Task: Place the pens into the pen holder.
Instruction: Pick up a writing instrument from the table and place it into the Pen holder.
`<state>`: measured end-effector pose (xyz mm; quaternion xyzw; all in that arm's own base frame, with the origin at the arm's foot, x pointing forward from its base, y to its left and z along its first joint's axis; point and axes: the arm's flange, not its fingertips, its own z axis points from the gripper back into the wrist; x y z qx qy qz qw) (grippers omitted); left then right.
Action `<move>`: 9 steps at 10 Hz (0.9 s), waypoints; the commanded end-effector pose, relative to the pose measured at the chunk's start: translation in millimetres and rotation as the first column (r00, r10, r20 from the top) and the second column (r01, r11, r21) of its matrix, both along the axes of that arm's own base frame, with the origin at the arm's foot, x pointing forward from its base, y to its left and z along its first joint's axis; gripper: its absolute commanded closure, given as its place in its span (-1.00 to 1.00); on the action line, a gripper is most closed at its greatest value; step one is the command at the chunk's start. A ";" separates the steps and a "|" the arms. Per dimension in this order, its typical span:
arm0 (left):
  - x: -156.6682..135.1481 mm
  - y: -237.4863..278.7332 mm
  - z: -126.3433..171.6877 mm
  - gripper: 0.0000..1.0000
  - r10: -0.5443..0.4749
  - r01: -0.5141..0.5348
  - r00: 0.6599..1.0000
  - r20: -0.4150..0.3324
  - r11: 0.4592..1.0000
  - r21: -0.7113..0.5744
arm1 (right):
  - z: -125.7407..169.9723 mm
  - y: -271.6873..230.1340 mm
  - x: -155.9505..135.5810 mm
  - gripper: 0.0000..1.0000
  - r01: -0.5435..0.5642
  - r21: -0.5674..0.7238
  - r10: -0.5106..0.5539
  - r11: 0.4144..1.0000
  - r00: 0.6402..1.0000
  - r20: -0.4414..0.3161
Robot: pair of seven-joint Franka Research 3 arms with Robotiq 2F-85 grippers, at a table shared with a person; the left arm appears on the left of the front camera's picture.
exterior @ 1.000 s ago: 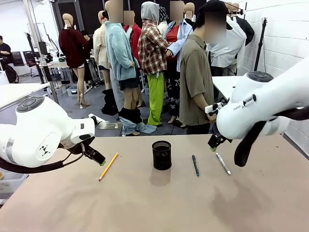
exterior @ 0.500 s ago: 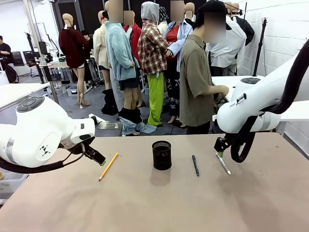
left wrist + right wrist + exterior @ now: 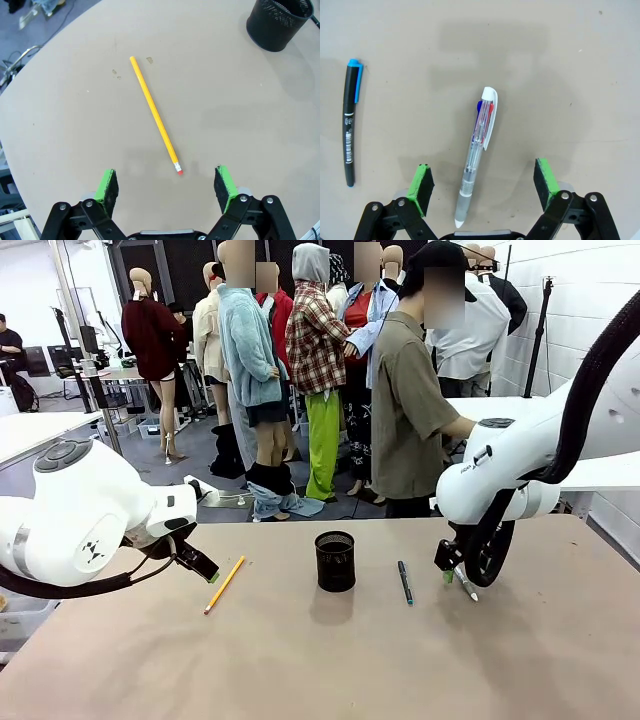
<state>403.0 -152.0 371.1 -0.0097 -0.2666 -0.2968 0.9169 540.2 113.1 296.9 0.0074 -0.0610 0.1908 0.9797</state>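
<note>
The black mesh pen holder [image 3: 335,560] stands mid-table, its rim also at the top right of the left wrist view [image 3: 279,23]. A yellow pencil [image 3: 224,584] [image 3: 154,113] lies left of it, its eraser end just ahead of my open left gripper [image 3: 167,184] [image 3: 205,570]. The dark pen with a blue end [image 3: 405,582] [image 3: 351,121] lies right of the holder. Farther right is the silver-white pen [image 3: 464,583] [image 3: 477,153]; my right gripper [image 3: 483,183] [image 3: 447,570] hangs open low over it, a finger on either side, not touching.
A person [image 3: 410,410] stands at the table's far edge, side-on, behind the right arm. The brown tabletop [image 3: 320,660] is bare in front of the holder. Its rounded edge [image 3: 30,65] drops to the floor at the upper left of the left wrist view.
My right arm has swung down, bringing its gripper low over the silver-white pen. The left arm, the pens and the holder have stayed put.
</note>
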 end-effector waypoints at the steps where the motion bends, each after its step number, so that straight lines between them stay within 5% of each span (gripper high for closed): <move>1: 0.1 1.2 0.5 -1.00 0.002 -0.002 1.000 0.001 1.000 -0.002 | 0.5 4.2 5.3 -1.00 0.016 -0.040 -0.017 0.999 1.000 -0.014; 6: 0.1 1.2 0.5 -1.00 0.002 -0.002 1.000 0.001 1.000 -0.002 | 2.2 5.9 2.4 0.90 0.005 -0.040 -0.007 0.999 0.999 -0.032; 9: 0.1 1.2 0.5 -1.00 0.002 -0.002 1.000 0.001 1.000 -0.002 | 4.3 4.4 2.4 1.00 0.002 -0.036 -0.004 0.999 0.999 -0.043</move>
